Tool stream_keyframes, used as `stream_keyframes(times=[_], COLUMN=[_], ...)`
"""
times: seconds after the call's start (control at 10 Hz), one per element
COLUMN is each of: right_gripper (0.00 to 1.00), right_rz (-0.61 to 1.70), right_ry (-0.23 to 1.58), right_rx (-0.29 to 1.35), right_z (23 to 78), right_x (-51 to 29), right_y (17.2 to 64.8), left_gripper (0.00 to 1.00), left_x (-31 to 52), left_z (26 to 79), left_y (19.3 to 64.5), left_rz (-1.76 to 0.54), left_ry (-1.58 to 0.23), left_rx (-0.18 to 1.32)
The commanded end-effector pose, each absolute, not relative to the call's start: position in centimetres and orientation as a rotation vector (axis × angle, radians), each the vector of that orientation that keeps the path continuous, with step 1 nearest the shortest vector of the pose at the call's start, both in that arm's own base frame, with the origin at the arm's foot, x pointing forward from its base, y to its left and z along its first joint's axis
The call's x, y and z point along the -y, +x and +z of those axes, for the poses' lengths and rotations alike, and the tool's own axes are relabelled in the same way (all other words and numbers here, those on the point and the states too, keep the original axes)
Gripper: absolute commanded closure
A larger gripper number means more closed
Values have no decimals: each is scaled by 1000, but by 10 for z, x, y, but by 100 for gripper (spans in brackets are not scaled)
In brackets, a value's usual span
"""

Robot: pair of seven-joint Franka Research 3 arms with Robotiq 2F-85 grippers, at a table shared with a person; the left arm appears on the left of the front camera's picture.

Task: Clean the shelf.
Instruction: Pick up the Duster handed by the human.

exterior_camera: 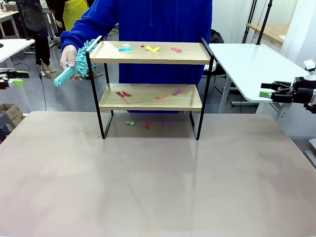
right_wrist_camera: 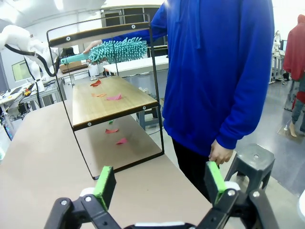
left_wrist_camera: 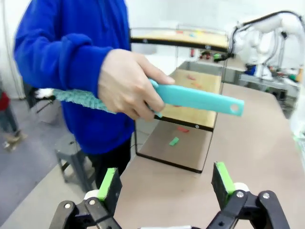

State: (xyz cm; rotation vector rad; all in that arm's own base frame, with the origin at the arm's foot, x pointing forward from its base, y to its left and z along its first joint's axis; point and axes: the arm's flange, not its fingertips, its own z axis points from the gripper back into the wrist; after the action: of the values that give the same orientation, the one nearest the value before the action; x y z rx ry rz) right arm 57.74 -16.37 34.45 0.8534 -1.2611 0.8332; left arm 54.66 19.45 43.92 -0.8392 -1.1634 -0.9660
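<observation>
the shelf (exterior_camera: 153,59) stands on the table (exterior_camera: 158,192) between the two arms, with paper scraps (exterior_camera: 152,48) on both boards and beneath it. well left of the shelf the left gripper (exterior_camera: 14,81) hangs wide and empty, at the shelf's left rail a person's hand (exterior_camera: 68,55) holds a teal fluffy duster (exterior_camera: 81,64), and right of the shelf the right gripper (exterior_camera: 270,91) is equally spread and empty. likely risks: a grab for the duster could pinch the hand instead of the handle, or a hard sweep could shove the light shelf.

A lab workspace: white work tables (exterior_camera: 247,64), black tripod stands (exterior_camera: 265,19), a cardboard box (exterior_camera: 11,114) on the floor (exterior_camera: 59,98).
</observation>
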Motion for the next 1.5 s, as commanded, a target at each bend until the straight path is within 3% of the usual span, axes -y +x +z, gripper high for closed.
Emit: stream_keyframes(times=[0.0, 0.4, 0.7, 0.9, 1.0, 1.2, 1.4], right_gripper=[0, 0, 0, 0, 0, 0, 0], right_rz=[843, 843, 843, 843, 843, 843, 843], right_ry=[848, 848, 848, 848, 848, 848, 848], right_rx=[1270, 1270, 1270, 1270, 1270, 1270, 1270], right_z=[346, 346, 346, 346, 346, 346, 346], right_x=[162, 162, 162, 162, 162, 162, 162], right_y=[576, 576, 576, 576, 576, 576, 576], left_gripper=[0, 0, 0, 0, 0, 0, 0], left_x=[-169, -96, -39, -30, -31, -31, -13], left_z=[479, 549, 571, 568, 574, 574, 577], left_y=[516, 464, 450, 461, 452, 452, 447], left_rz=[-899, -650, -615, -632, -629, -629, -553], left_ry=[-770, -506, -355, -333, -343, -343, -294], left_rx=[1091, 972, 878, 840, 913, 913, 808])
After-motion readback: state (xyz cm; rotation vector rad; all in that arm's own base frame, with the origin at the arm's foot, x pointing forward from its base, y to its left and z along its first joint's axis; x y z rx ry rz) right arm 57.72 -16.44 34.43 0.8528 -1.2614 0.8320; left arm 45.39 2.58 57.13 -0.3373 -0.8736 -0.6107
